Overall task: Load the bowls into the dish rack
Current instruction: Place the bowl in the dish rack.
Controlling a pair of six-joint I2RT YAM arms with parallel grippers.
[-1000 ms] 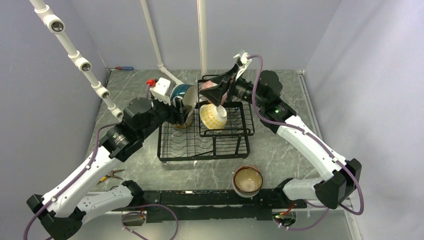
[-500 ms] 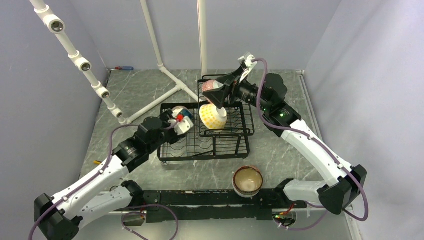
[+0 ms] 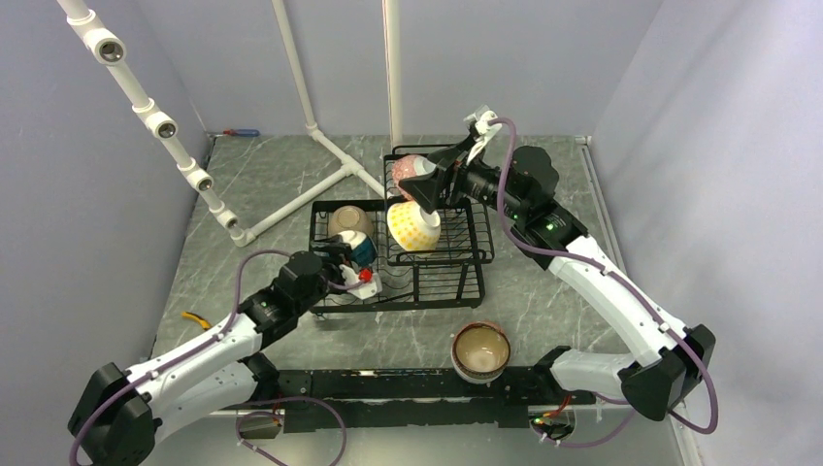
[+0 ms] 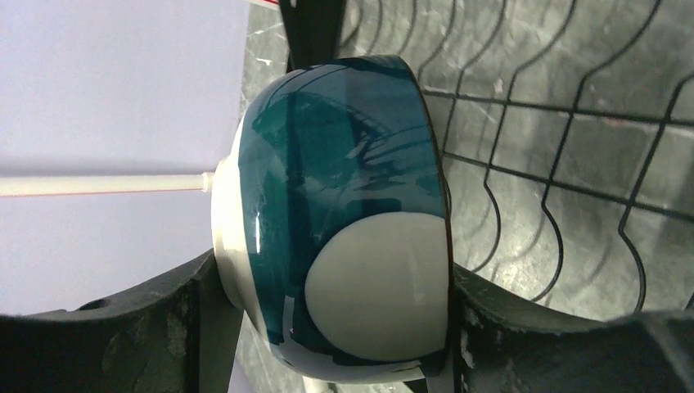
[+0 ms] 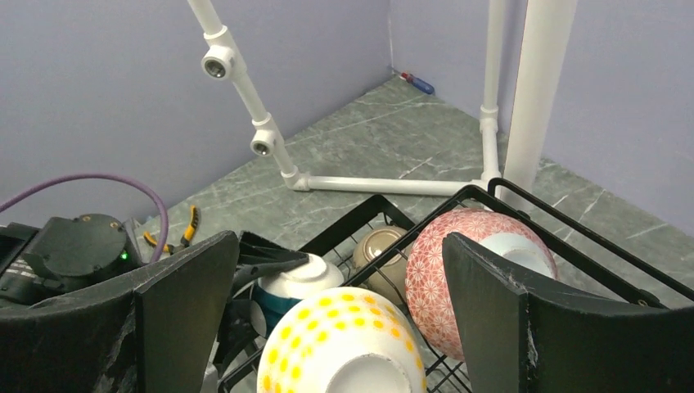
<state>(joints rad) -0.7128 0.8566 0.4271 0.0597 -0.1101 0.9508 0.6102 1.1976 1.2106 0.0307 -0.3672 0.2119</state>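
My left gripper (image 3: 355,260) is shut on a teal-and-white bowl (image 3: 362,247), held on its side low over the lower tray of the black wire dish rack (image 3: 398,291). In the left wrist view the bowl (image 4: 344,221) sits between both fingers, with tray wires (image 4: 565,164) behind. My right gripper (image 3: 432,177) is open and empty above the raised basket, over a yellow-dotted bowl (image 3: 414,225) and a pink-patterned bowl (image 3: 411,166). The right wrist view shows the yellow-dotted bowl (image 5: 344,348), the pink bowl (image 5: 454,270), a beige bowl (image 5: 383,252) and the teal bowl (image 5: 288,288).
The beige bowl (image 3: 349,221) lies in the tray's back left. A stack of brown-rimmed bowls (image 3: 480,351) stands at the near edge. White pipe frame (image 3: 291,204) runs behind and left of the rack. Yellow-handled pliers (image 3: 195,317) lie at the left, a screwdriver (image 3: 241,132) at the back.
My left arm has pulled back and down, carrying the teal-and-white bowl from the rack's back left corner to low over the tray's front left. The beige bowl is uncovered. The right gripper has barely moved.
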